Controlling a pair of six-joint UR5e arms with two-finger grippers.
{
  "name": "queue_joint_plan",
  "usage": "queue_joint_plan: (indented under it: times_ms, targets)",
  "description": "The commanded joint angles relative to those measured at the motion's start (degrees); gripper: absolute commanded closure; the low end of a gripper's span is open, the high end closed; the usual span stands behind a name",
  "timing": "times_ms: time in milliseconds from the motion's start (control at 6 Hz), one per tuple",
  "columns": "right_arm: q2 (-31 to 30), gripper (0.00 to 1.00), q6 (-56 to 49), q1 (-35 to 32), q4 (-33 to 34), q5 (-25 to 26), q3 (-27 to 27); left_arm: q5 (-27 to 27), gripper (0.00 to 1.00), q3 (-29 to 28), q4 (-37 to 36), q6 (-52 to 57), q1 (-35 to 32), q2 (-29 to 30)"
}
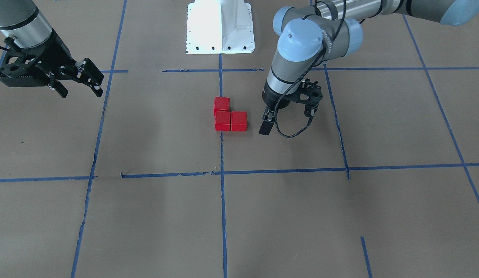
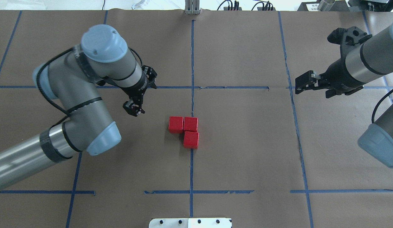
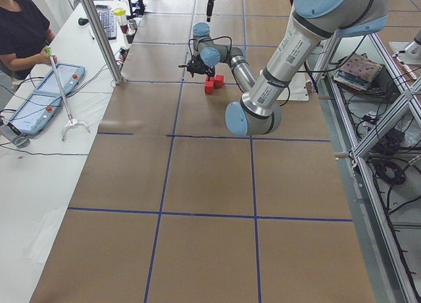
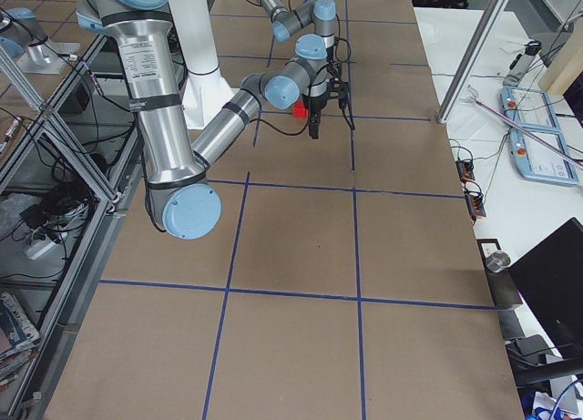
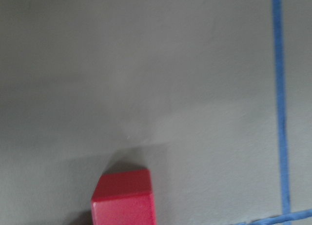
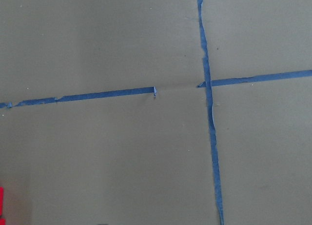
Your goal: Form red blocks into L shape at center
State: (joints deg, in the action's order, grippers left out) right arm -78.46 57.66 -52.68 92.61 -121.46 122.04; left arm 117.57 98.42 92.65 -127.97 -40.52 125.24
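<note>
Blocks tell most of the story here. Starting at the left of the overhead view, the left gripper (image 2: 140,95) hangs over the bench (image 2: 88,177) just beside the group. Its jaws look spread, though the angle is poor, and it holds nothing. The three red blocks (image 2: 190,124) sit in the center (image 2: 241,139), astride the blue tape line (image 2: 191,164). Two lie side by side, and the third is tucked against the right-hand one on the robot's side, so they form an L with faces touching. Far to the right, the right gripper (image 2: 299,85) hovers well apart, released and empty. The shape seems finished; at most a small squaring-up and pulling the arms clear remain.
</note>
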Motion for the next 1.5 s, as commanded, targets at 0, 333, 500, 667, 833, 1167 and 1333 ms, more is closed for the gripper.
queue_joint_plan:
  times_ms: [0, 333, 500, 667, 833, 1167, 1333]
  targets:
    - [-0.8, 0.00, -9.0, -6.7, 0.0, -6.1, -4.5, 6.7, 0.00, 9.3, 0.2, 25.4, -8.1, -13.5]
    - [-1.9, 0.00, -25.9, -15.4, 0.3, -10.5, -10.7, 10.3, 0.00, 13.6, 0.3, 57.4, -18.6, -26.9]
    - [-4.0, 0.00, -35.6, -21.4, 0.6, -13.8, -12.3, 13.7, 0.00, 13.4, 0.4, 77.0, -25.2, -32.2]
    - [-6.2, 0.00, -42.8, -26.4, 0.8, -16.4, -14.4, 14.3, 0.00, 11.6, 0.4, 92.7, -31.3, -35.8]
    - [-9.7, 0.00, -49.2, -28.8, 0.8, -16.5, -15.1, 14.4, 0.00, 7.0, 0.0, 108.6, -38.2, -36.4]
    - [-10.8, 0.00, -53.3, -32.2, 7.4, -16.7, -15.2, 14.3, 0.00, -2.0, -0.6, 134.6, -50.0, -36.3]
    - [-11.3, 0.00, -55.2, -35.0, 9.8, -16.6, -15.0, 15.1, 0.00, -3.7, -1.1, 135.1, -52.2, -36.3]
